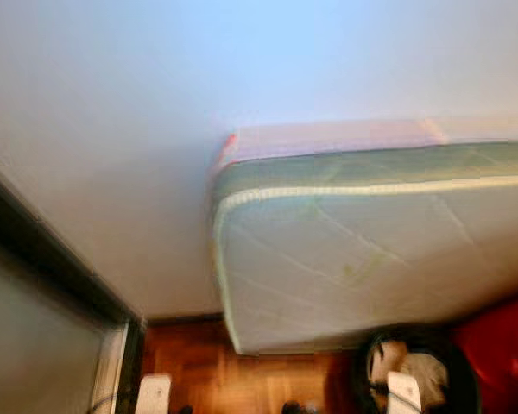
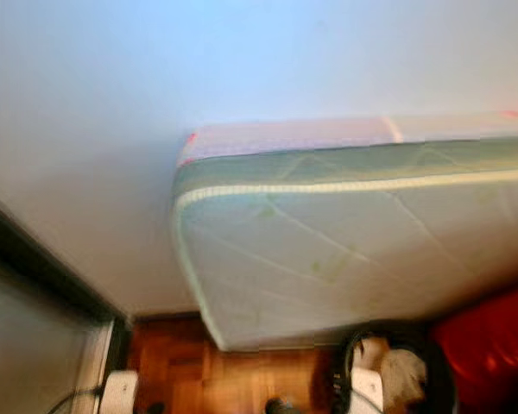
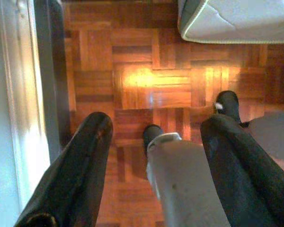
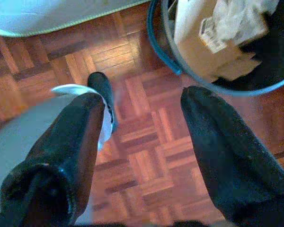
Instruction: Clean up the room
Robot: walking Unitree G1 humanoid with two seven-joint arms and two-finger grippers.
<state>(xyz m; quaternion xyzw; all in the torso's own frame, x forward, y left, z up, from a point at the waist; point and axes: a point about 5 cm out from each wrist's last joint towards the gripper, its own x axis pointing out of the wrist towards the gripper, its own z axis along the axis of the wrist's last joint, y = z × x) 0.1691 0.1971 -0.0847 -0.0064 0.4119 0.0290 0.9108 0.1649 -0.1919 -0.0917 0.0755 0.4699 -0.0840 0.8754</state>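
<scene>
Over on the left there's a dark door frame (image 1: 43, 250) running down to the parquet floor (image 1: 242, 371), and the plain white wall (image 1: 155, 103) takes up most of the head view, which is a touch blurred. Down low, the left gripper (image 3: 156, 142) hangs over the wood with its 2 black fingers (image 3: 80, 175) spread wide, nothing between them; beyond them I see the robot's grey leg (image 3: 184, 184) and a dark foot (image 3: 152, 135) on the floor. Moving along, a pale quilted mattress (image 1: 371, 250) with green piping leans against the wall, its lower corner just above the parquet. Right of that corner sits a round bin (image 4: 217, 52) with a blue rim, stuffed with a cardboard box (image 4: 203, 33) and crumpled paper or plastic, hard to tell which. The right gripper (image 4: 142, 142) hovers near that bin, fingers (image 4: 222, 156) parted and empty, the bin's rim just beyond its fingertips. At the far right, something red (image 1: 501, 354) lies beside the bin, touching or nearly so.
</scene>
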